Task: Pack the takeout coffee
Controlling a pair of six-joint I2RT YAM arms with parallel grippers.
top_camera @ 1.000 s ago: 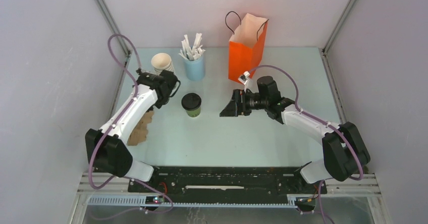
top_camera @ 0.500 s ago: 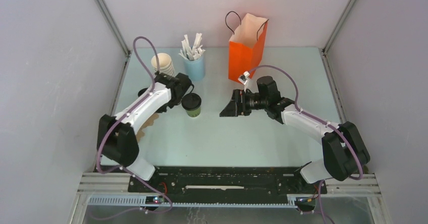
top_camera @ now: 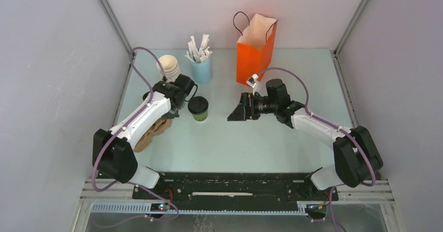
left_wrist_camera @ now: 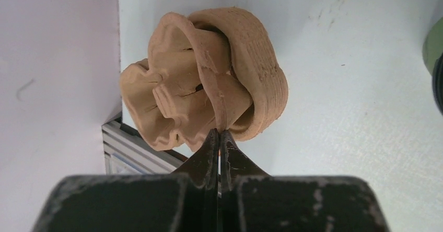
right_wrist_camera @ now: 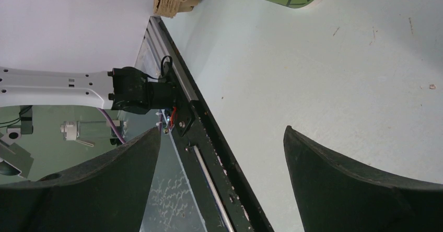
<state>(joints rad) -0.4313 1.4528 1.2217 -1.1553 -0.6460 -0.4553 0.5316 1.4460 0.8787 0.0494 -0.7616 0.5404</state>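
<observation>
— Top external: we log the takeout coffee [top_camera: 198,108] upright on the bench [top_camera: 235,143], black lid on, left of centre. Agree?
— Agree. It's well apart from the orange bag [top_camera: 256,49] at the back. We also catch its green side along the top edge of the right wrist view.
— Left claw [left_wrist_camera: 219,134]?
— In the left wrist view we see its fingers pressed together, pinching a thin rim of the brown pulp carrier [left_wrist_camera: 209,80]. Fully closed on it.
— Is the carrier on the bench or off it?
— We can't tell. From above it's near the bench's left edge, front-left of the coffee. In the wrist view it looks tilted, cup wells facing the camera.
— Right claw [right_wrist_camera: 221,130]?
— Spread wide, gripping nothing. From above we see it pointing left toward the coffee, near it but not touching.
— Does the left claw touch the coffee?
— No. We mark them apart, with the cup just at the right edge of the left wrist view.
— Back row?
— We note the stack of cups [top_camera: 168,65] just beside the light blue cup of sticks [top_camera: 201,67], both behind the coffee.
</observation>
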